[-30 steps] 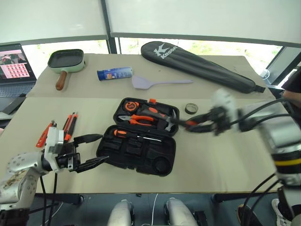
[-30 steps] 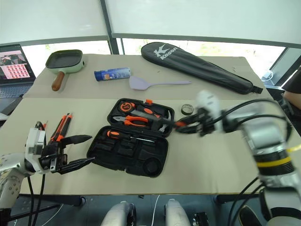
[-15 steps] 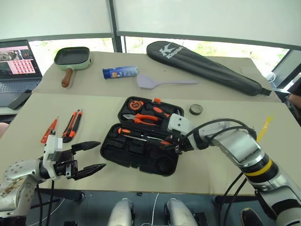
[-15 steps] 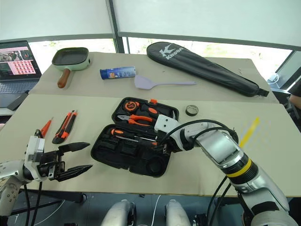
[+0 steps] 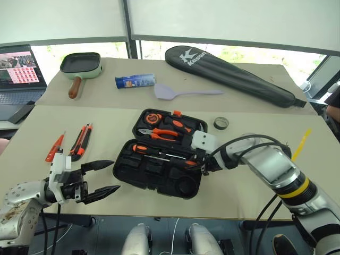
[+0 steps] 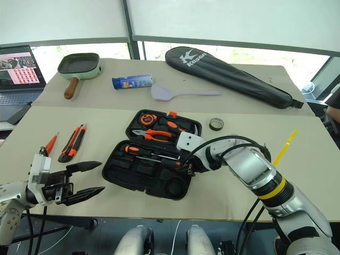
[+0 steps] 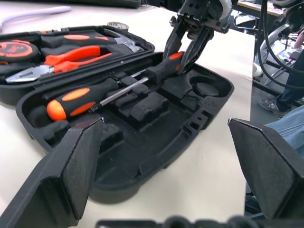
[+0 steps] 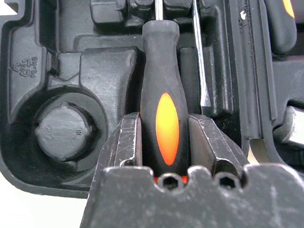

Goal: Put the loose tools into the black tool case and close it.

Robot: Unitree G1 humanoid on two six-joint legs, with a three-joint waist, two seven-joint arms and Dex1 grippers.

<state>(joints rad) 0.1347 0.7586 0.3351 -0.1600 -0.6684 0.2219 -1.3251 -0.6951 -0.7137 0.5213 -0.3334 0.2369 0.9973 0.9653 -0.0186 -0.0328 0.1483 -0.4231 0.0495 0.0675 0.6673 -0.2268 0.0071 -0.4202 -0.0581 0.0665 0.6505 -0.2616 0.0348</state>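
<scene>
While the black tool case [image 5: 159, 159] lies open in the middle of the counter [image 5: 249, 186], the right gripper [image 7: 186, 47] is clamped on the handle of a screwdriver [image 8: 160, 114], holding it low over the front half of the case, beside a second screwdriver [image 7: 80, 97] already seated in its recess. Whether the held tool has bottomed in its slot cannot be told. The left gripper [image 5: 101, 178] hangs at the near left edge of the counter with its fingers spread wide and nothing between them.

Judged from the layout, the task is roughly half done. Outstanding items: the tester pen [image 5: 54, 149] and utility knife [image 5: 81, 142] lie side by side on the counter well left of the case, and the tape roll [image 5: 221, 123] sits just beyond its right end. The lid remains to be closed.

Pliers [image 5: 159, 134] and a tape measure [image 5: 154, 117] occupy the far half. The round recess [image 8: 61, 128] is vacant. The orange latch is not clearly distinguishable.
</scene>
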